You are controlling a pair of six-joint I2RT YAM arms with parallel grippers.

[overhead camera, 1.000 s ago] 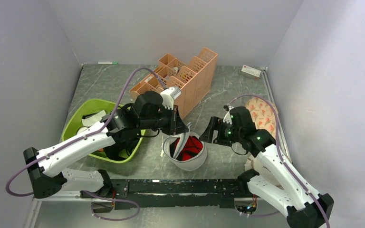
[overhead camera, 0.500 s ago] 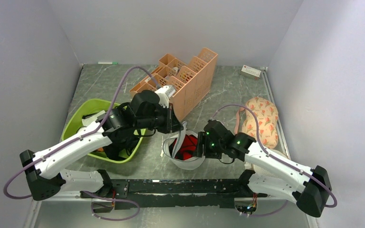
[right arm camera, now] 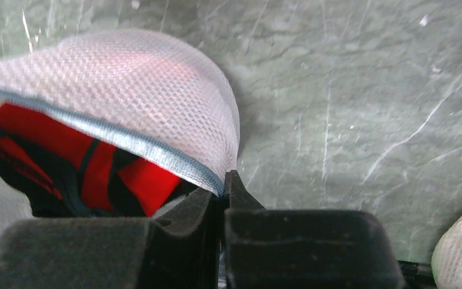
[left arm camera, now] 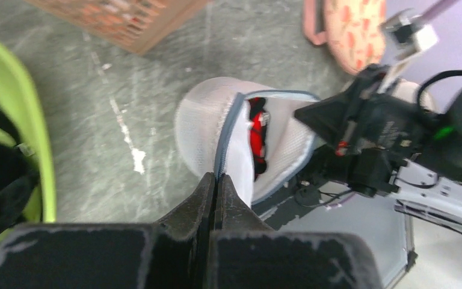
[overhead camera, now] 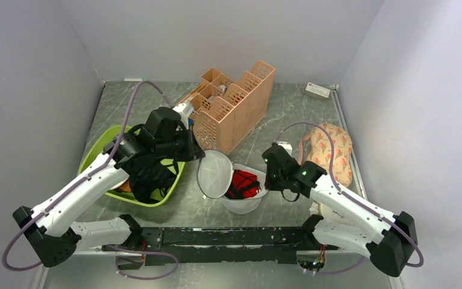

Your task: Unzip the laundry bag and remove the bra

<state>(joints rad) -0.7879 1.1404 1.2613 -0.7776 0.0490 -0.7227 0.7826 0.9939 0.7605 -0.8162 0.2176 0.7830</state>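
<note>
My right gripper (overhead camera: pixel 269 179) has just snapped shut on the laundry bag (overhead camera: pixel 240 203) rim at 3 o'clock; my left gripper (overhead camera: pixel 200 155), clamped on the lid (overhead camera: pixel 213 174), has swung it open toward 9 o'clock; the bra (overhead camera: pixel 244 183) lies exposed inside.

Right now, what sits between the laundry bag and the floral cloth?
The right gripper, shut on the laundry bag rim, and its wrist; seen in top view.

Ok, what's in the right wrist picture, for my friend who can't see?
The right gripper is shut on the blue-grey rim of the open white mesh laundry bag. A red bra shows inside it, with a grey-green table behind.
</note>
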